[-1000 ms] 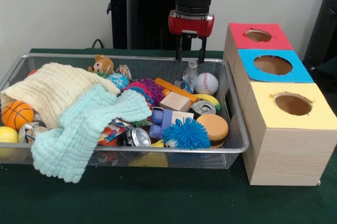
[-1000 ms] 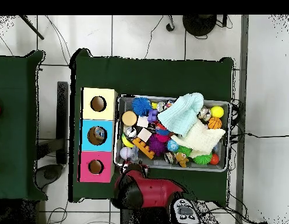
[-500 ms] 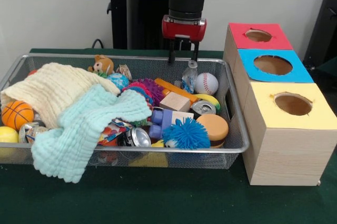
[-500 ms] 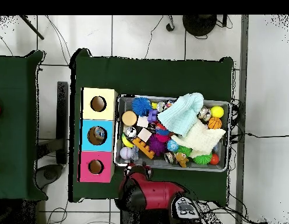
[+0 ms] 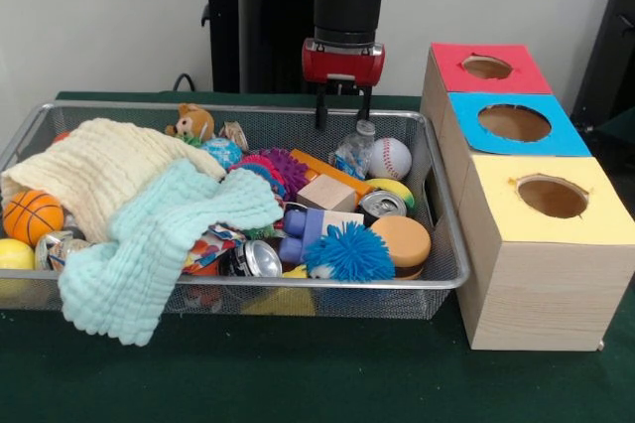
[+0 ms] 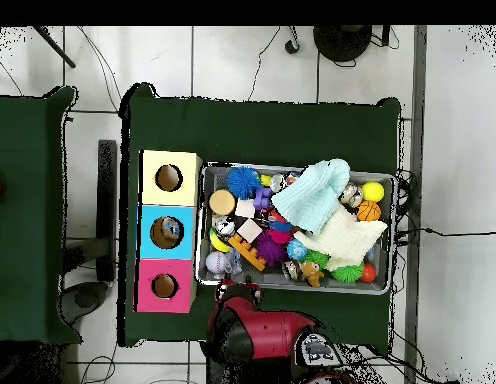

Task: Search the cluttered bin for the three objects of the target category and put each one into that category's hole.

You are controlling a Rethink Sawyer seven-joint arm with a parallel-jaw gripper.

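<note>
The wire-mesh bin (image 5: pixel 327 284) holds a heap of toys and cloths. One clear plastic bottle with a blue label (image 5: pixel 352 152) leans at the bin's far right, beside a baseball (image 5: pixel 389 157). I see no other clear bottles; they may lie under the clutter. My gripper (image 5: pixel 342 115) hangs open and empty just above the bin's far rim, slightly above and to the left of the bottle's cap. In the overhead view the gripper (image 6: pixel 239 291) is at the bin's lower left edge (image 6: pixel 292 288).
Three wooden boxes stand right of the bin, with round holes in red (image 5: pixel 486 68), blue (image 5: pixel 514 122) and yellow (image 5: pixel 552 197) tops. A cream cloth (image 5: pixel 99 170) and a mint cloth (image 5: pixel 169 234) cover the bin's left half. Silver cans (image 5: pixel 382 205) (image 5: pixel 260 259) lie among the toys.
My gripper has moved down a little toward the bin's far rim, still open and empty. The bottle now leans a little lower.
</note>
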